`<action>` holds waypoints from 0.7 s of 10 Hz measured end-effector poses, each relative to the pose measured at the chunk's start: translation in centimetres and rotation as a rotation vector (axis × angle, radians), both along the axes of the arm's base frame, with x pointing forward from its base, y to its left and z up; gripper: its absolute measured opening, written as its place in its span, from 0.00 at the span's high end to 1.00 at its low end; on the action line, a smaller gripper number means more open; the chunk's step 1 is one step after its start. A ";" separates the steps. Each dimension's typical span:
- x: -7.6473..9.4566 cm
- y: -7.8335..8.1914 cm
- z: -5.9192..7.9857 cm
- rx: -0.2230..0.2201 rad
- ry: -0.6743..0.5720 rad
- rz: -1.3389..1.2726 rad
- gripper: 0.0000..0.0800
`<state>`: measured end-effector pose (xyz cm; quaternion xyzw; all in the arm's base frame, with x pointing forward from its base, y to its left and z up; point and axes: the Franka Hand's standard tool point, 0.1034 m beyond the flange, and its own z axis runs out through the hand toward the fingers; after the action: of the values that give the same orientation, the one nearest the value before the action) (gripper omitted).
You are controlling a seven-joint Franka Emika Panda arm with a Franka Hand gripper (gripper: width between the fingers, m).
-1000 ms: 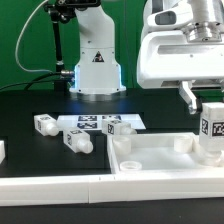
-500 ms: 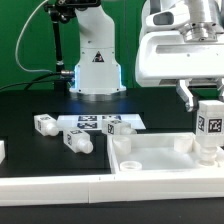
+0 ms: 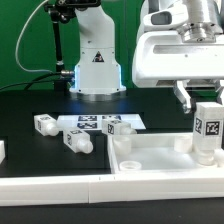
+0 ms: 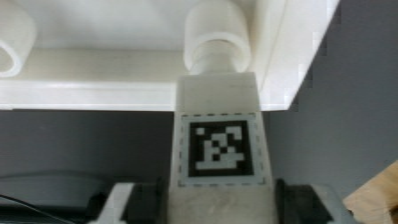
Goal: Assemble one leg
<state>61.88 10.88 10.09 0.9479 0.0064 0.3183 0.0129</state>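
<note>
Leg (image 3: 207,130) held over the white tray (image 3: 150,160)
End effector (image 3: 203,104) pinches the upright leg, rounded end at the tray's corner.

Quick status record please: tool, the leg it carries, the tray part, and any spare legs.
tool: shut on the leg
leg pose: upright, narrow rounded end down
leg position: at the near corner of the tray part, on the exterior view's right
seated in socket: cannot tell
loose legs: three, lying on the table by the marker board
</note>
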 end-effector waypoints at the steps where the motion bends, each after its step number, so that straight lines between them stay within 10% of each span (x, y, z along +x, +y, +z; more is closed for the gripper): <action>1: -0.1 -0.2 -0.3 -0.003 0.004 0.000 0.64; 7: -0.2 0.0 -1.4 -0.013 0.006 0.007 0.64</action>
<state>61.72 10.84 8.69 0.9487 0.0117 0.3156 0.0180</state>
